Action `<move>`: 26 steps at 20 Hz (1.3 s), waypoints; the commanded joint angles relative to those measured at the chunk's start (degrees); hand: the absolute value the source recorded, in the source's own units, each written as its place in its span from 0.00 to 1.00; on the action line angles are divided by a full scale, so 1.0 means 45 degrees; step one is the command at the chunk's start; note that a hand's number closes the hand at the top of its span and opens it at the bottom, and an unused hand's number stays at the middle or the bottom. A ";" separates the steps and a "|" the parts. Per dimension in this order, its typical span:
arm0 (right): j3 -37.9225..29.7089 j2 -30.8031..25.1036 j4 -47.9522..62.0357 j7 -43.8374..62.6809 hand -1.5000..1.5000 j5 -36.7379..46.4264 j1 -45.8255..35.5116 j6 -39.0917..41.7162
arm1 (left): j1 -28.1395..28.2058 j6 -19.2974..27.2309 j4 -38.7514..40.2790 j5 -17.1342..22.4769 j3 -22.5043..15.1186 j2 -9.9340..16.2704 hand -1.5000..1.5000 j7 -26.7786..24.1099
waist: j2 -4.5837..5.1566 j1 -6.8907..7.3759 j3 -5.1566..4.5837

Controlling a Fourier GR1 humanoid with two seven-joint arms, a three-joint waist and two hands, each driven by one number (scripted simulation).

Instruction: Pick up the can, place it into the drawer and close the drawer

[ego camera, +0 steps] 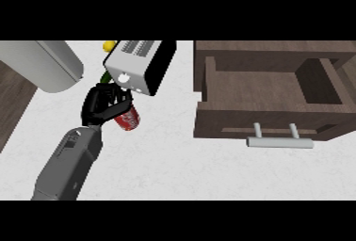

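Note:
A red can (130,120) stands upright on the white counter (173,164), left of the middle of the head view. My left hand (103,102) covers its upper end, with the fingers curled round it; only the can's lower part shows. The grey forearm (66,162) comes in from the lower left. The wooden drawer (230,115) stands pulled open at the right, its inside bare, with a grey bar handle (280,141) on its front. The can is well to the left of the drawer. My right hand does not show.
A white and black toaster (139,66) stands just behind my left hand. A yellow item (109,45) and something green (104,77) peek out beside it. A large pale grey rounded object (42,63) fills the top left. The counter's left edge (15,124) runs diagonally.

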 commanded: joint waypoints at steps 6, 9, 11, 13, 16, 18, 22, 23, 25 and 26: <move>-0.0547 -0.0248 0.0645 -0.0135 0.00 -0.0202 -0.0496 0.0186 | 0.0011 0.2954 -0.6465 -0.0943 -0.1962 -0.1194 1.00 0.5041 | 0.0055 -0.0066 -0.0012; -0.0269 0.0004 0.0291 -0.0251 0.00 0.0057 -0.0036 0.0411 | -0.0674 0.3341 -0.7066 -0.1339 -0.2133 -0.1031 1.00 0.6847 | 0.0128 -0.0273 -0.0026; -0.0647 -0.0309 -0.0353 0.0799 0.00 -0.0676 -0.0506 0.0215 | -0.1259 0.3842 -0.7434 -0.1948 -0.2532 -0.1272 1.00 0.7438 | 0.0139 -0.0314 -0.0031; -0.0397 0.0083 -0.0434 0.0324 0.00 -0.0032 -0.0224 0.0122 | -0.0875 0.4469 -0.8283 -0.2651 -0.3269 -0.1788 1.00 0.8176 | 0.0140 -0.0317 -0.0032; -0.0481 0.0085 0.1005 -0.0728 0.00 0.0057 -0.0811 0.0423 | -0.3176 0.4108 -0.6694 -0.2693 -0.2419 -0.1738 1.00 0.8165 | 0.0196 -0.0411 -0.0029; -0.0576 0.0104 -0.0611 0.0281 0.00 -0.0460 -0.0022 0.0533 | -0.3268 0.4503 -0.6757 -0.2976 -0.2609 -0.2156 1.00 0.8269 | 0.0177 -0.0447 -0.0035; -0.0192 0.0357 0.0064 -0.0143 0.00 0.0154 -0.0248 0.0513 | -0.5446 0.5561 -0.4707 -0.2219 -0.3116 -0.2169 1.00 0.8366 | 0.0216 -0.0578 -0.0032; -0.0054 0.0279 0.0469 -0.0115 0.00 0.0641 -0.0976 0.0208 | -0.6107 0.5610 -0.5079 -0.2266 -0.2884 -0.2171 1.00 0.9301 | 0.0209 -0.0496 -0.0031; -0.0409 0.0067 0.0099 0.0070 0.00 0.0223 -0.0666 0.0456 | -0.6811 0.6155 -0.4551 -0.2322 -0.3330 -0.2173 1.00 0.9555 | 0.0196 -0.0560 -0.0030; -0.0079 0.0337 0.0167 0.0241 0.00 0.0602 -0.1006 0.0091 | -0.7143 0.5984 -0.3680 -0.2027 -0.3083 -0.2174 1.00 0.9071 | 0.0223 -0.0571 -0.0032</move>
